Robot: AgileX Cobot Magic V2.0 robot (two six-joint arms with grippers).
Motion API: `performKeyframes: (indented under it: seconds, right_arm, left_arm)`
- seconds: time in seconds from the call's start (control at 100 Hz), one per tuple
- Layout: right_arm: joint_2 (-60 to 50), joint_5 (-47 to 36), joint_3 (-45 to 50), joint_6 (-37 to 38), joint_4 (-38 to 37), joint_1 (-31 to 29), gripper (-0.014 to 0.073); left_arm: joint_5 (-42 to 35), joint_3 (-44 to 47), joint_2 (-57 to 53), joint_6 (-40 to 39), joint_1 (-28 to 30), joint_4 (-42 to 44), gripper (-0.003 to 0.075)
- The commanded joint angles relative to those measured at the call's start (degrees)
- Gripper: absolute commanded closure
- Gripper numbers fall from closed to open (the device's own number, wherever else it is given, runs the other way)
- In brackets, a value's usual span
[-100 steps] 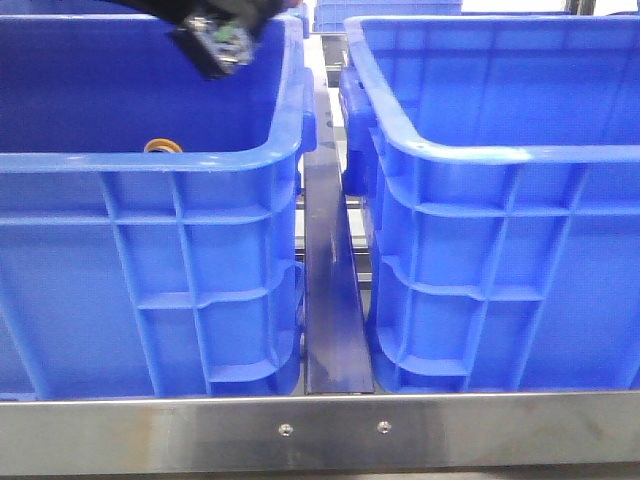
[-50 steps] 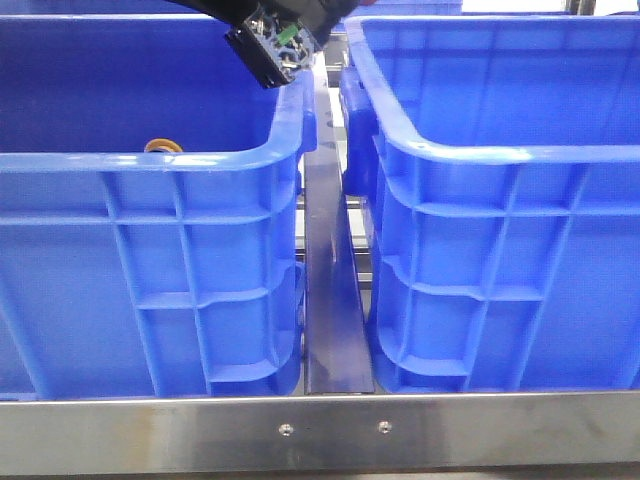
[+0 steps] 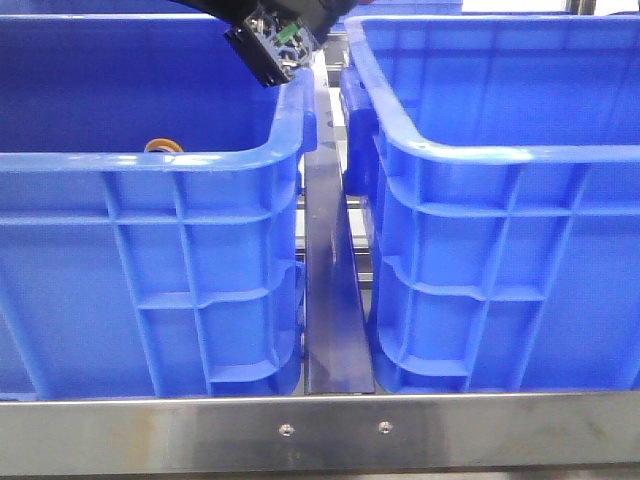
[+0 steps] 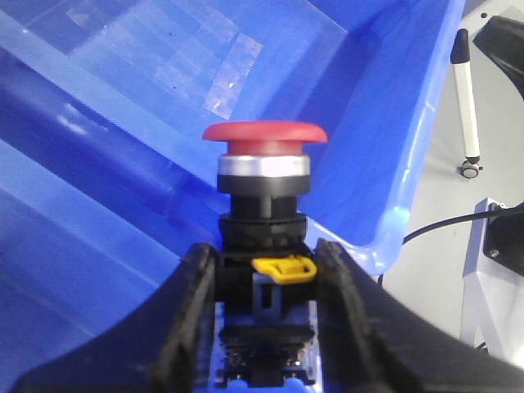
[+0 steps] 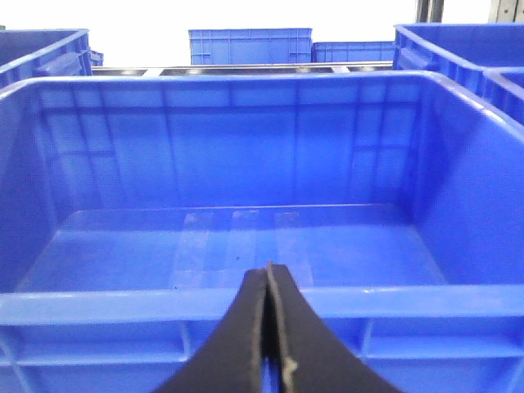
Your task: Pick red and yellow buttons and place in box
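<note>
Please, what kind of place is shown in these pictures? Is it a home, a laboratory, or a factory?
Probably an industrial or warehouse-style workstation, not a home. Large blue crates stand side by side on a metal frame, more crates are stacked behind, and the left gripper holds a red push button, an industrial part.

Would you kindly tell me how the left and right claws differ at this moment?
The left claw is clamped on the red button's dark base; the right claw is shut on nothing. The left is over the left crate's right rim; the right faces the other crate. Both have black fingers.
</note>
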Motion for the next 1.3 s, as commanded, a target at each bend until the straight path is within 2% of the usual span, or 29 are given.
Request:
performKeyframes:
  seconds: [0.0, 0.15, 0.22, 0.65, 0.7, 0.77, 0.88, 0.94, 1.01, 1.13, 1.29]
  right_arm:
    - [-1.09, 0.02, -5.43, 0.13, 1.41, -0.23, 0.0661]
    - [2.84, 16.24, -15.50, 0.13, 1.93, -0.23, 0.0659]
    - [6.12, 21.09, -19.33, 0.13, 3.69, -0.23, 0.0659]
    - [37.24, 39.84, -41.39, -0.17, 4.50, -0.23, 0.0647]
    - [40.44, 40.88, -43.82, -0.24, 4.50, -0.23, 0.0603]
    - [44.65, 41.98, -46.85, -0.30, 4.55, -0.23, 0.0477]
    - [49.81, 42.64, -50.56, -0.30, 6.35, -0.23, 0.0188]
    - [52.52, 42.50, -51.85, -0.30, 9.45, -0.23, 0.0064]
    - [55.18, 42.61, -52.94, -0.30, 15.19, -0.23, 0.0010]
    - [58.83, 44.70, -54.56, -4.75, 30.14, -0.18, 0.0026]
    - [61.62, 47.05, -55.18, -21.31, 56.71, -0.18, 0.0069]
  left_arm:
    - [-1.30, -1.63, -2.10, 0.22, -0.52, -3.69, 0.0731]
    - [-1.41, -1.63, -2.10, 0.22, -0.52, -3.69, 0.0731]
    - [-1.41, -1.63, -2.10, 0.22, -0.52, -3.69, 0.0731]
    - [-1.41, -1.63, -2.10, 0.22, -0.52, -3.69, 0.0731]
    - [-1.41, -1.63, -2.10, 0.22, -0.52, -3.69, 0.0731]
    - [-1.41, -1.63, -2.10, 0.22, -0.52, -3.69, 0.0731]
    - [-1.41, -1.63, -2.10, 0.22, -0.52, -3.69, 0.0731]
    - [-1.41, -1.63, -2.10, 0.22, -0.52, -3.69, 0.0731]
    - [-1.41, -1.63, -2.10, 0.22, -0.52, -3.69, 0.0731]
    - [-1.41, -1.63, -2.10, 0.22, -0.52, -3.69, 0.0731]
    - [-1.41, -1.63, -2.10, 0.22, -0.52, -3.69, 0.0731]
